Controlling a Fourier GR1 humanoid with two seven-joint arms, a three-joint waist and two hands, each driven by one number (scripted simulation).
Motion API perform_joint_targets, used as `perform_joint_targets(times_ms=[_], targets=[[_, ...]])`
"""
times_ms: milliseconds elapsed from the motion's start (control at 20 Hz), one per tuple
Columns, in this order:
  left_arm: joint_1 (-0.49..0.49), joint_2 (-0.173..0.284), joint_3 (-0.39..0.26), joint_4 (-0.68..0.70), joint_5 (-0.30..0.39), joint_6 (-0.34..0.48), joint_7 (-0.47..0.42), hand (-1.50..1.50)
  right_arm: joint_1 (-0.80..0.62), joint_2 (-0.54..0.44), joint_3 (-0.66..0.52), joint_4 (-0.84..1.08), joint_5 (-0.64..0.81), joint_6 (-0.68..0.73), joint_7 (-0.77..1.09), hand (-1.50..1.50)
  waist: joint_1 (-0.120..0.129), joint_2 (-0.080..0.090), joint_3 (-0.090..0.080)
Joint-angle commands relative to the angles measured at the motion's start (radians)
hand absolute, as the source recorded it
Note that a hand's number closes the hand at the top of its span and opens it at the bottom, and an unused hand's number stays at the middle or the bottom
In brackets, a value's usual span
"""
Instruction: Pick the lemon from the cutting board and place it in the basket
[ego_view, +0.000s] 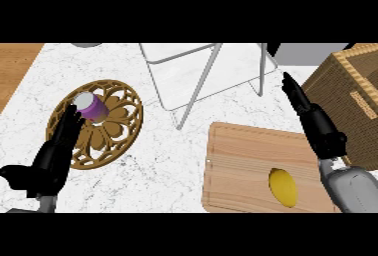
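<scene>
On the white marble counter, the lemon lies on the cutting board, toward the middle of its near edge. The right hand stretches straight-fingered above it, empty, apparently just beside the wicker basket. The left hand rests open, far left.

One head view looks steeply down on the counter.

Lemon on cutting board, untouched

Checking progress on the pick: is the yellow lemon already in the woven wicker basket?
No, the yellow lemon lies on the wooden cutting board, outside the woven wicker basket, with the right hand open above it.
</scene>
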Motion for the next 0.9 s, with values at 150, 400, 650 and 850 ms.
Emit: perform_joint_targets(times_ms=[150, 400, 650, 850], targets=[[-0.051, 0.066, -0.003, 0.053, -0.066, 0.017, 0.098, 0.0, 0.066, 0.072, -0.076, 0.071, -0.331, 0.351, -0.282, 1.5, -0.02, 0.016, 0.011], [-0.049, 0.064, -0.04, 0.089, -0.068, -0.002, 0.16, 0.0, 0.08, 0.189, -0.017, -0.081, -0.449, 0.597, -0.582, 1.5, -0.048, 0.005, 0.017], [-0.17, 0.047, -0.066, 0.124, -0.118, 0.019, 0.293, 0.0, 0.344, 0.103, -0.108, -0.096, -0.247, 0.541, -0.845, -1.5, -0.043, 0.0, 0.001], [-0.154, 0.068, -0.03, 0.115, -0.087, 0.005, 0.284, 0.0, 0.36, -0.093, -0.234, -0.158, -0.069, 0.356, -0.693, -1.5, -0.059, -0.007, -0.002]])
